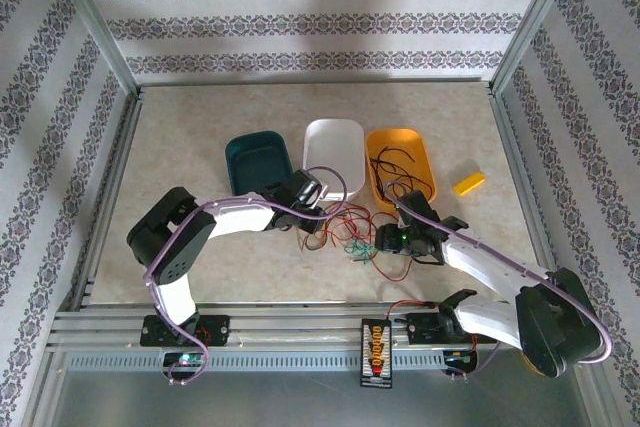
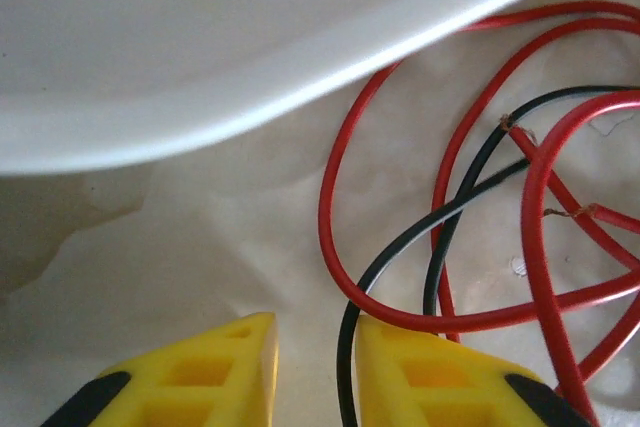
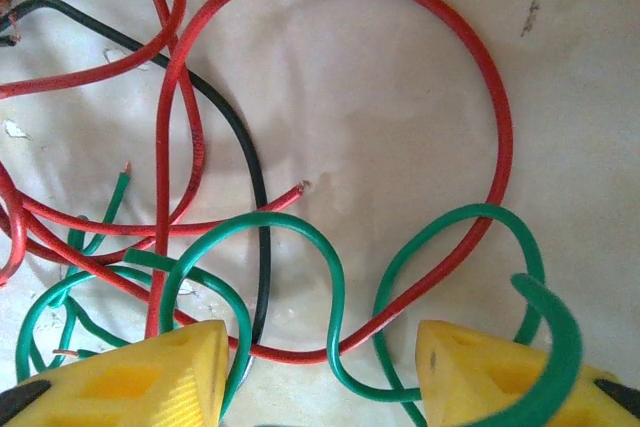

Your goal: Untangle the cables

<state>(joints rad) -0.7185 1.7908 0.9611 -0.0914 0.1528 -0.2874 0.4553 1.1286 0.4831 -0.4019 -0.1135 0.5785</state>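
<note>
1. Cables (image 1: 345, 232) lie in a loose red, green and black snarl on the table (image 1: 200, 147), just in front of the white bin (image 1: 333, 127) and the orange bin (image 1: 385, 137). A few dark strands trail up into the orange one.
2. Down on the left wrist view, the left gripper (image 2: 315, 332) has its jaws close together with a narrow gap showing. A black wire (image 2: 344, 357) runs straight through that gap, hugging the right-hand finger. Nothing looks pinched yet.
3. A red loop (image 2: 325, 197) crosses that black strand just ahead of the fingertips, right under the white bin's rim.
4. Over to the right gripper (image 3: 320, 347): jaws wide apart, holding nothing. It hovers low over green loops (image 3: 270, 217), with one green strand draped across its right finger.
5. A long red arc (image 3: 505, 147) sweeps around those green coils, and a black strand (image 3: 250, 157) dives beneath them.
6. My read is that the step in hand is securing one strand to draw it out of the knot.
7. To do it well, the left should take only the black wire and keep the red loop out of the pinch.
8. Any pull should be slow and away from the pile, since the crossings would tighten under a jerk.
9. The right could pin the green coils so the heap does not drag along.
</note>
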